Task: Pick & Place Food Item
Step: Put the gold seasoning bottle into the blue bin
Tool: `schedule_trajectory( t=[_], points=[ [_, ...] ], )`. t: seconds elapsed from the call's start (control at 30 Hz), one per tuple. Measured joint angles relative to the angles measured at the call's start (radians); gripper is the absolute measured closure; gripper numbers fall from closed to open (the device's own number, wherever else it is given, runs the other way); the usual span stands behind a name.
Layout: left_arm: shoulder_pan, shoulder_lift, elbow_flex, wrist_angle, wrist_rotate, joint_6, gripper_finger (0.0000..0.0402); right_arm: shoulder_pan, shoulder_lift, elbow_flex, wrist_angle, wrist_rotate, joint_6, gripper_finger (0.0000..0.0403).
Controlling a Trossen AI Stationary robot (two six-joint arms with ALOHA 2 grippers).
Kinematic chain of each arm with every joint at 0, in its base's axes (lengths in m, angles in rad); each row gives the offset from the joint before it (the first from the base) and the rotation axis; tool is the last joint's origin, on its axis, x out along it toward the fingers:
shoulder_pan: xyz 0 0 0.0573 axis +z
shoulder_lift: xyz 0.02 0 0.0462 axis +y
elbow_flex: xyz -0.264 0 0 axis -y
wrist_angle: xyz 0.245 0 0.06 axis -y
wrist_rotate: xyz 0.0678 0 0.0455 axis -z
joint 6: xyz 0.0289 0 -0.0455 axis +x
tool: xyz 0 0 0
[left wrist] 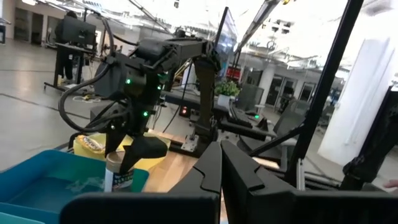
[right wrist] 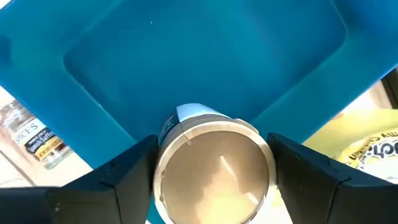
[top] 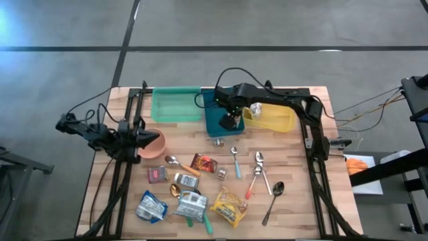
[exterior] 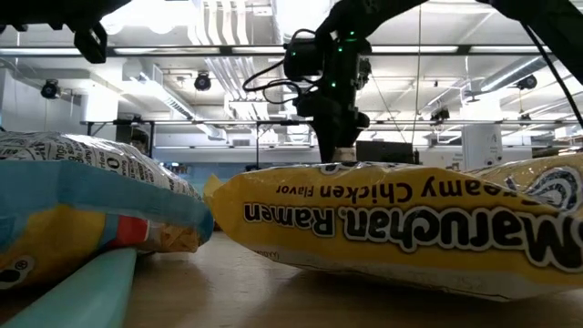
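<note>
My right gripper [top: 231,122] points down over the near edge of the blue tray [right wrist: 205,62] and is shut on a small round can [right wrist: 214,171] with a tan lid and a pale label. The left wrist view shows the same can [left wrist: 114,173] under that gripper, at the tray's [left wrist: 37,186] rim. A green tray [top: 175,105] stands to the left of the blue one. To its right is a yellow tray [top: 271,119] holding a yellow packet [right wrist: 367,149]. My left gripper [left wrist: 221,165] is shut and empty, held level above the pink bowl [top: 155,144] at the table's left. My right gripper pinches the can between its two fingers, one finger [right wrist: 124,180] on each opposite side of the round wall [right wrist: 163,163] just below the lid. The fingers come from above, pointing down. The can stays upright; its bottom is hidden, so I cannot tell whether it rests on the tray.
A spice jar [right wrist: 37,140] lies on the wood just in front of the blue tray. Spoons [top: 259,167], small packets, pouches and a yellow ramen packet [top: 229,206] are spread over the near half of the table. Cables run along both arm frames.
</note>
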Motion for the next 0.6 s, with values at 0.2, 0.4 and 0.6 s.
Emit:
schedule_trajectory(
  t=[0.2,0.4,0.6],
  points=[
    [0.000,0.059,0.018,0.000,0.000,0.020,0.0399,0.000,-0.001,-0.002,0.039,0.007,-0.001,0.0133],
    [0.001,0.076,0.023,-0.003,-0.003,0.029,0.0399,0.000,-0.003,-0.003,0.040,0.005,0.000,0.0133],
    [0.001,0.076,0.023,-0.003,-0.003,0.029,0.0399,0.001,0.008,-0.003,0.038,0.005,0.000,0.0133]
  ],
)
